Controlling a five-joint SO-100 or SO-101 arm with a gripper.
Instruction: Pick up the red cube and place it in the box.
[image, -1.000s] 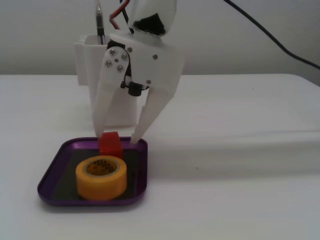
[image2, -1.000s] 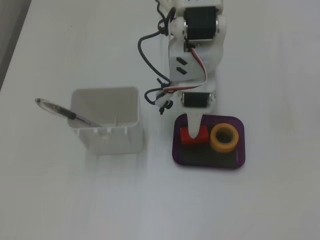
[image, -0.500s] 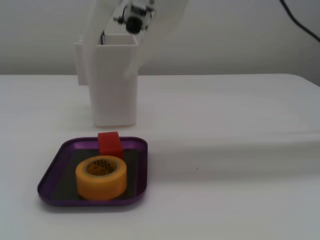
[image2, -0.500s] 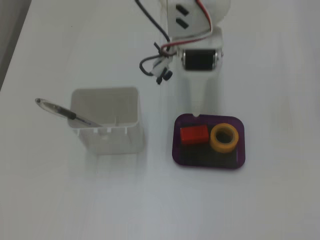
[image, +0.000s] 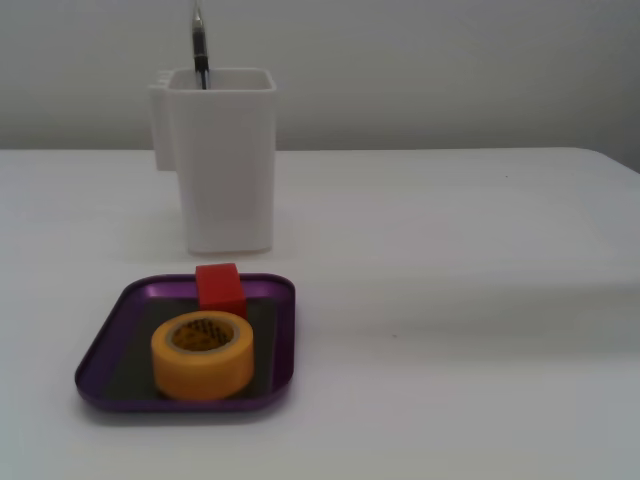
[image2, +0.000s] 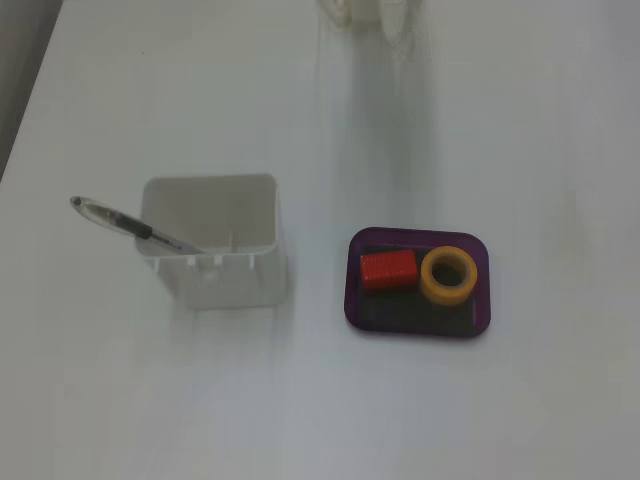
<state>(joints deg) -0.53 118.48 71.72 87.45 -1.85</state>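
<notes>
Low front cam, overhead cam; both share box (image: 100, 350) (image2: 480, 325).

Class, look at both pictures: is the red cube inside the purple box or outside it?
Inside. In both fixed views the red cube rests on the dark floor of the box, within its rim, beside the yellow tape roll.

The box (image: 283, 330) has a glossy purple rim and dark matt floor; the cube (image: 220, 288) looks smooth red plastic; the container (image: 225, 160) white plastic; the worktop (image: 460, 300) smooth, matt white.
</notes>
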